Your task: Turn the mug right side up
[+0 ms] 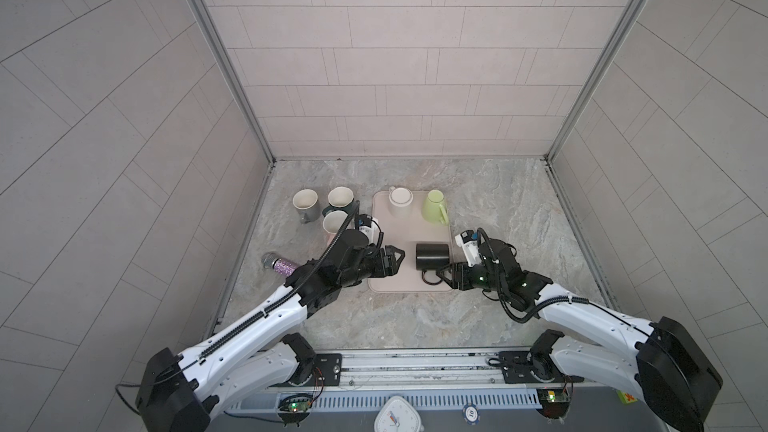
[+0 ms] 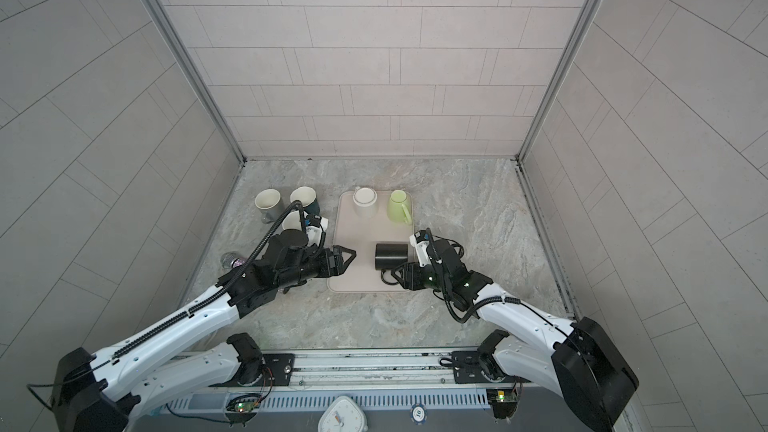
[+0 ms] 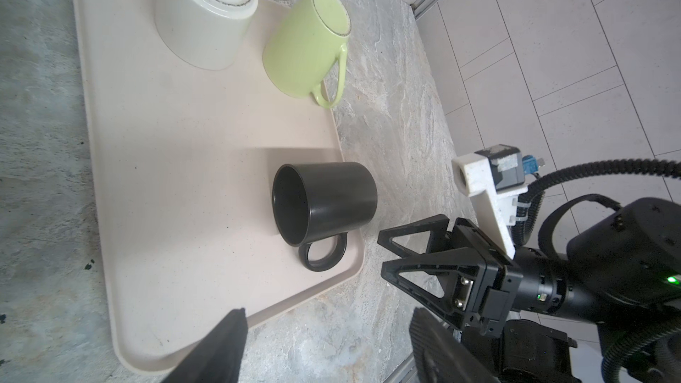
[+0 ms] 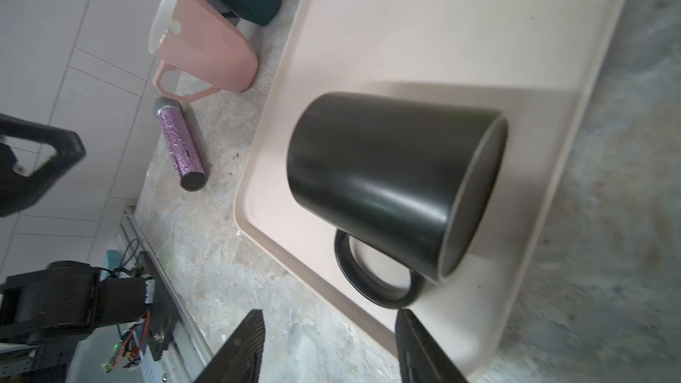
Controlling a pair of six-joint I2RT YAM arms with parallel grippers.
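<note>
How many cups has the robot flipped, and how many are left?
The grey mug, dark green mug and pink mug stand mouth-up beside the beige tray, so those look done. The black mug lies on its side on the tray; the right gripper is open by its handle and the left gripper open near its mouth, neither holding it. The white mug and light green mug sit upside down.
</note>
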